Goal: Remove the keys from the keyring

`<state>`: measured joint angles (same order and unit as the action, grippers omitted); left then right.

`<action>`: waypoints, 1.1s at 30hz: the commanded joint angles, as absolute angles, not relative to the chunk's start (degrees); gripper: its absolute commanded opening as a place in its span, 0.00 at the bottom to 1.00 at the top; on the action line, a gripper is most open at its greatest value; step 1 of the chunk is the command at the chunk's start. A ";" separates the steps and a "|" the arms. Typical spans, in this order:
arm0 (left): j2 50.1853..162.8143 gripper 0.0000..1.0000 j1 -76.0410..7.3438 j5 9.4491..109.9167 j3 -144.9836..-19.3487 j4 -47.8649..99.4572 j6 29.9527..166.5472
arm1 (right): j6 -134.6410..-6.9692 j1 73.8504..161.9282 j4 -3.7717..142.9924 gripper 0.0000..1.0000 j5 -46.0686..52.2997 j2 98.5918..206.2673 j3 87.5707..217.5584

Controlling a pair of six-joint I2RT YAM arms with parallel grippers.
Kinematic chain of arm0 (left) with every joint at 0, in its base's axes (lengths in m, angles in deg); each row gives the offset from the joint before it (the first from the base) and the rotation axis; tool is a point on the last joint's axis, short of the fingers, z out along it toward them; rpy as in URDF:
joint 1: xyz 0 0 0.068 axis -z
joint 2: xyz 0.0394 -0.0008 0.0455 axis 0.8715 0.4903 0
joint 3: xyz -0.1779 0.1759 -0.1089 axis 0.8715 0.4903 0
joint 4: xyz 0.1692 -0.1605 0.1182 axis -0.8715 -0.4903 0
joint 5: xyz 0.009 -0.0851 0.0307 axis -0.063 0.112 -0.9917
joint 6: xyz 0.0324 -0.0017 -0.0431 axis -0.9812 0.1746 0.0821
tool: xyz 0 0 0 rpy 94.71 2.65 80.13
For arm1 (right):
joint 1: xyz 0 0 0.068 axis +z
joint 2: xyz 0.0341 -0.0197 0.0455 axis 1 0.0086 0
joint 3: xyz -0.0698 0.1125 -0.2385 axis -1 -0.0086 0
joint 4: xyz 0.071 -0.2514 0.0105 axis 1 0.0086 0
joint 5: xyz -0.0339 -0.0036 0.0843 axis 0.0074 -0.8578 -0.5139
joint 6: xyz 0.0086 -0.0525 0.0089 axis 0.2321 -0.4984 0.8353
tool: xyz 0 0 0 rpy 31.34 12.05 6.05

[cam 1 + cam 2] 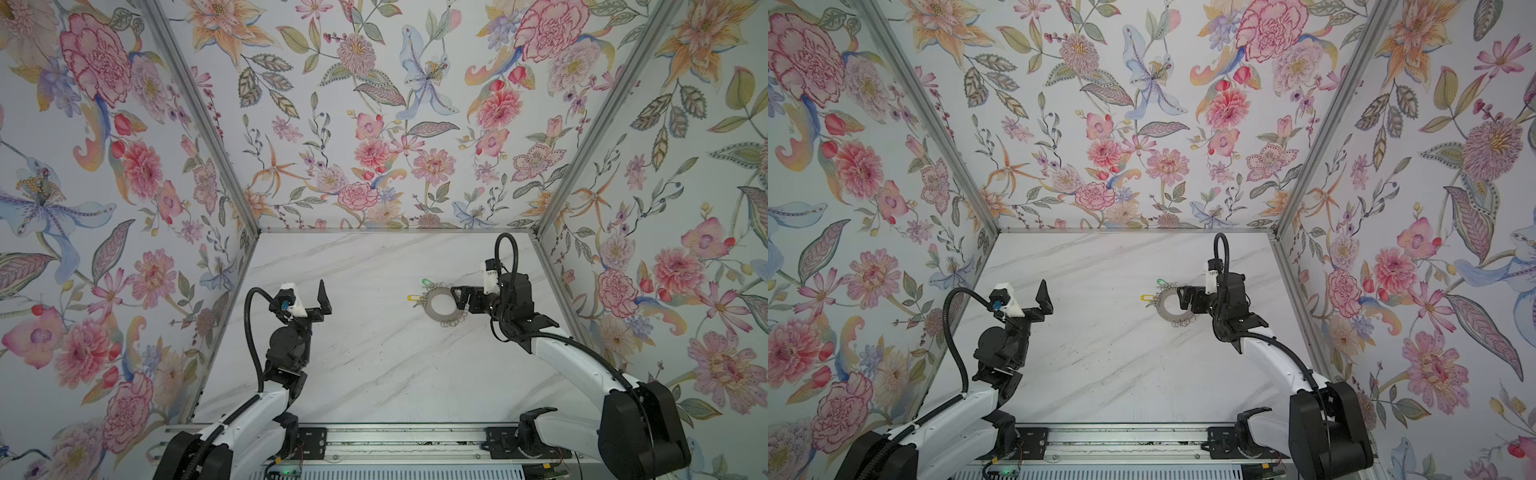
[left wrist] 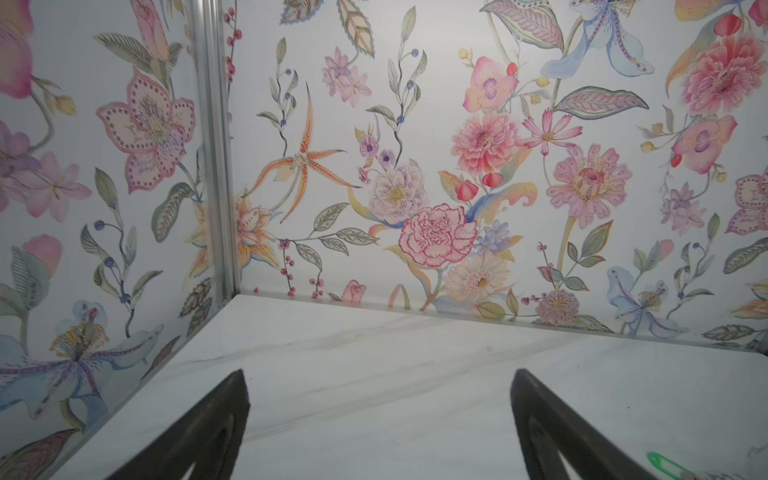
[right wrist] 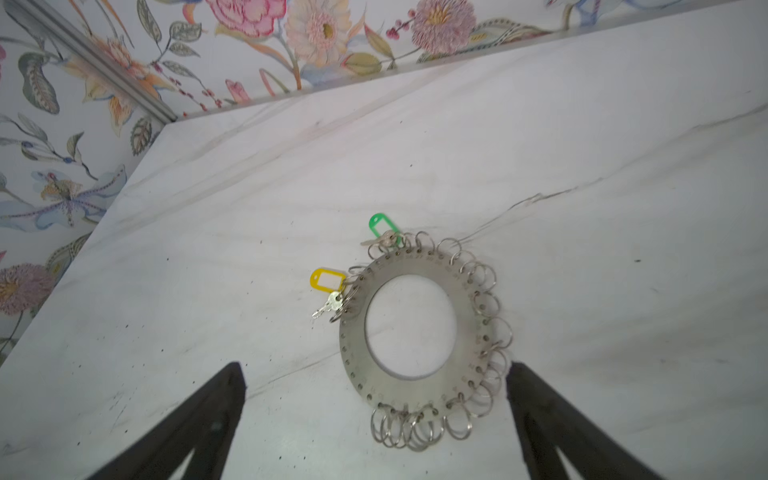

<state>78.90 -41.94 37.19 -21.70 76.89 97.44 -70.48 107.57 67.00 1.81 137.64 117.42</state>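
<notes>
The keyring [image 3: 417, 390] is a flat grey metal disc with a large hole and a rim of small wire loops. It lies flat on the marble table, right of centre in both top views [image 1: 429, 309] [image 1: 1160, 309]. Two small silvery keys hang on its far-left rim, one with a green tag [image 3: 379, 224] [image 1: 425, 282] and one with a yellow tag [image 3: 327, 279] [image 1: 413, 297]. My right gripper [image 3: 374, 370] [image 1: 457, 299] is open high above the disc's right side, holding nothing. My left gripper [image 2: 380, 374] [image 1: 307, 295] is open and empty, well left of the ring.
Flowered walls close in the table [image 1: 374, 374] on the left, back and right, with aluminium posts [image 1: 249, 216] at the back corners. A metal rail [image 1: 399, 440] carrying both arm bases runs along the front edge. Small dark specks dot the marble.
</notes>
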 commanded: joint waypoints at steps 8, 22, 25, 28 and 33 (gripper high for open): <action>80.07 0.99 -41.26 41.21 -19.17 71.17 106.12 | -65.82 119.44 88.09 0.74 12.60 163.34 139.07; 84.70 0.99 -41.25 42.02 -18.43 76.26 106.99 | -68.66 120.09 100.15 0.40 15.14 184.20 162.15; 85.39 0.99 -41.24 42.26 -18.55 76.30 106.43 | -69.72 120.07 100.34 0.27 15.05 184.87 163.32; 86.49 0.99 -41.39 43.13 -18.82 76.64 106.20 | -71.54 119.33 101.42 0.17 13.78 185.52 163.99; 85.38 0.99 -41.39 44.59 -18.58 75.84 104.92 | -74.22 117.56 102.19 0.13 11.09 180.83 157.30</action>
<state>86.18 -41.59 43.15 -19.16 74.37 106.35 -71.82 118.96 98.03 12.41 183.69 161.24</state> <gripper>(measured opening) 0.991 0.128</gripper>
